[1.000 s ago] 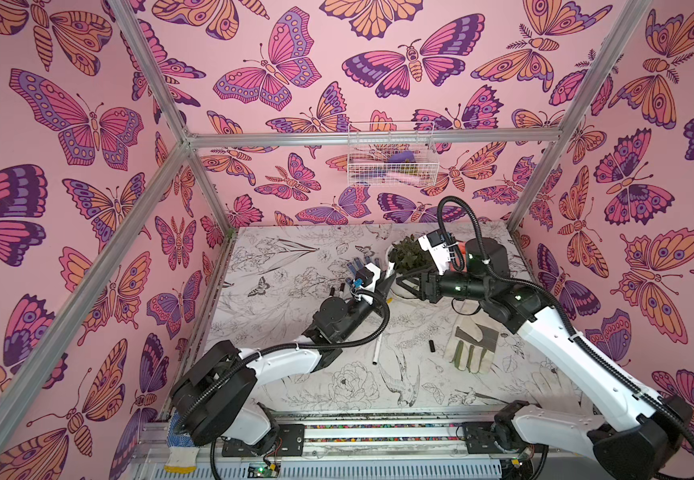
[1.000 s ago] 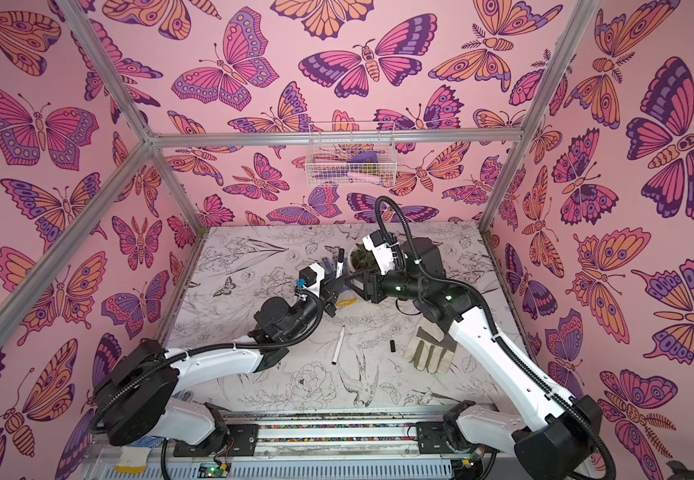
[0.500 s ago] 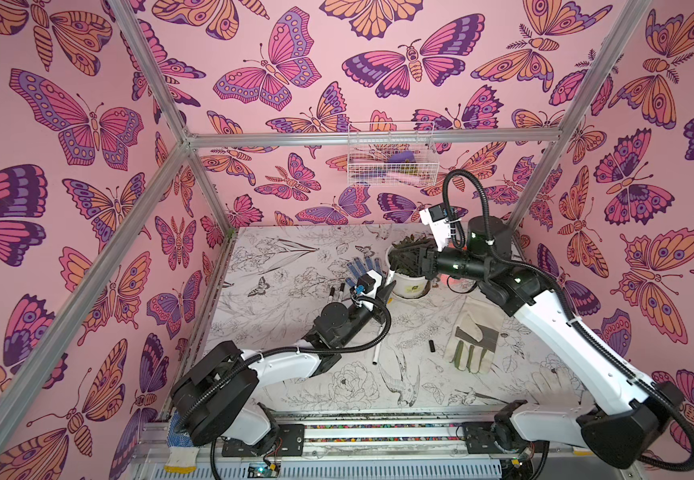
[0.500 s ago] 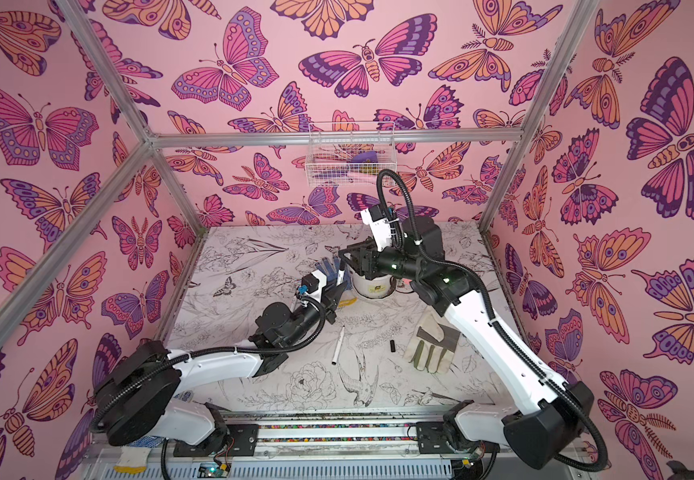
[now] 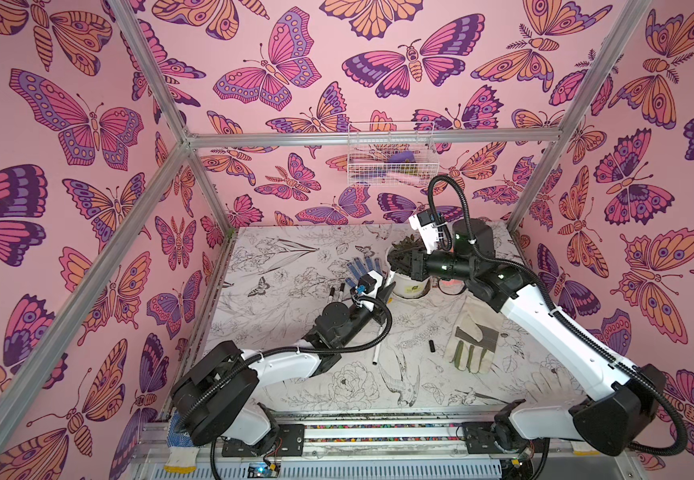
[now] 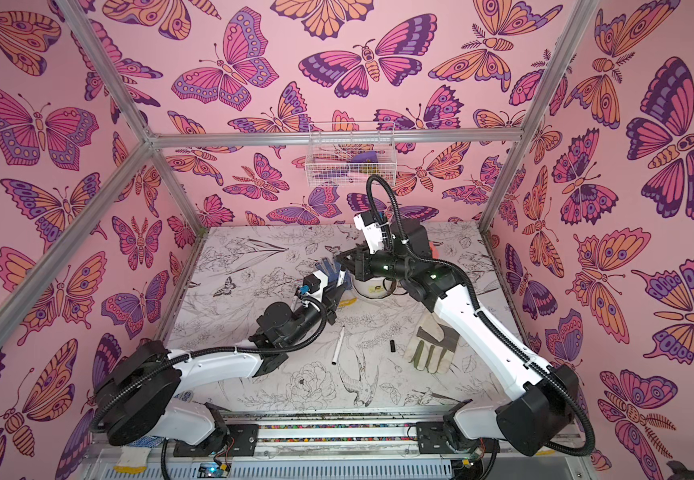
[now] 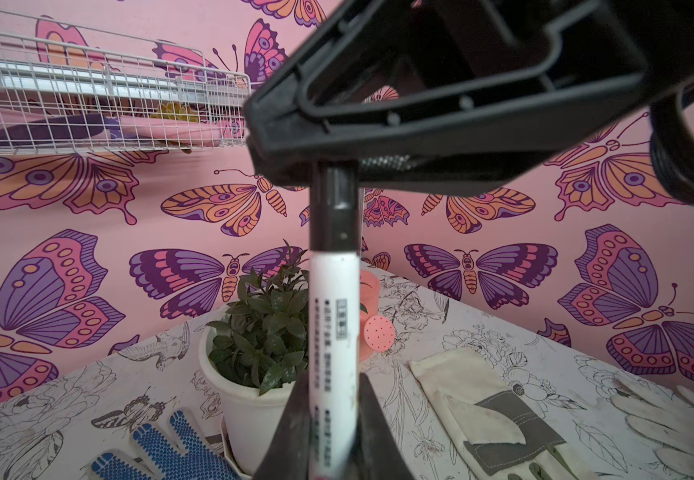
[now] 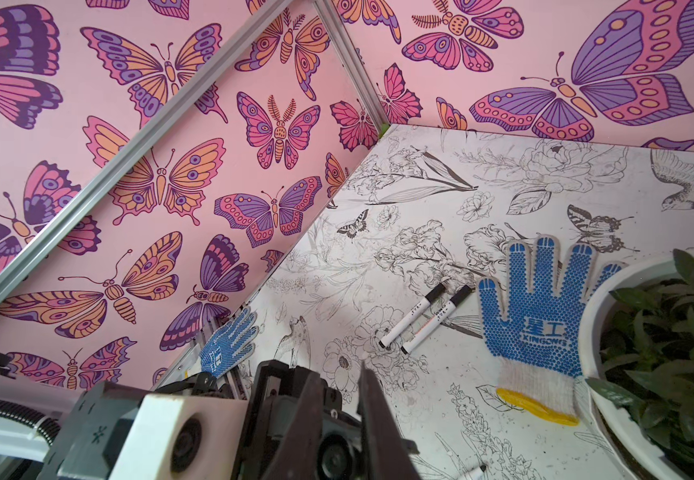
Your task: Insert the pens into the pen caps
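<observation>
Here, ridged right pincer (image 7: 328, 160) grips glossy cap (image 7: 334, 208) on slim pen (image 7: 334, 324).

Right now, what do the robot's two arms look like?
Each is made of smooth white shells joined by chunky black joints, the left arm and the right arm alike. A ribbed black cable loops along each one. Tiny green lights glow on the right one. The left end effector and right end effector have black wedge-shaped fingers.
</observation>
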Robot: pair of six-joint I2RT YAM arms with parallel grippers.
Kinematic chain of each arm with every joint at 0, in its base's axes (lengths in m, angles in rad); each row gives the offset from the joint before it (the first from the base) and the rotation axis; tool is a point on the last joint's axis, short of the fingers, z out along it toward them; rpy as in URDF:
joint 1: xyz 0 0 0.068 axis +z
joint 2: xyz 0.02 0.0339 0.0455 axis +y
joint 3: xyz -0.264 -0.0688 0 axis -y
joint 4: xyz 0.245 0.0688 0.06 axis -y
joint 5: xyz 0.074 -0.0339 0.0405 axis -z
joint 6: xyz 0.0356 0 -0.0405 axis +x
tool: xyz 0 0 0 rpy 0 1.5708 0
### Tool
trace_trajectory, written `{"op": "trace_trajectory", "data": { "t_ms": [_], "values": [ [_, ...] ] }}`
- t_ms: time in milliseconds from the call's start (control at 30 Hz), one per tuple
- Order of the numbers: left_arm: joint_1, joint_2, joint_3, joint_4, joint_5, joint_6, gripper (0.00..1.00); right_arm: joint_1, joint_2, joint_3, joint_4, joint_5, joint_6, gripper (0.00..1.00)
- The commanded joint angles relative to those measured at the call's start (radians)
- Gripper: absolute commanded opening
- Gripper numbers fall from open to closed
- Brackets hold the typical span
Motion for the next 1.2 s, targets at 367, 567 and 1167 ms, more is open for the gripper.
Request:
{"op": "trace_trajectory", "data": {
  "t_ms": [367,567,1167],
  "values": [
    [-0.007,-0.078,0.196,0.076,0.182,0.131,0.00,-0.062,0.138,-0.018,-0.287,-0.217,0.100,0.07],
    [0.004,-0.079,0.242,0.074,0.219,0.100,0.00,-0.094,0.184,-0.017,-0.330,-0.296,0.119,0.04],
    [0.224,0.110,0.546,0.249,0.328,-0.309,0.00,-0.071,0.207,-0.006,-0.480,-0.254,-0.007,0.00]
  ]
}}
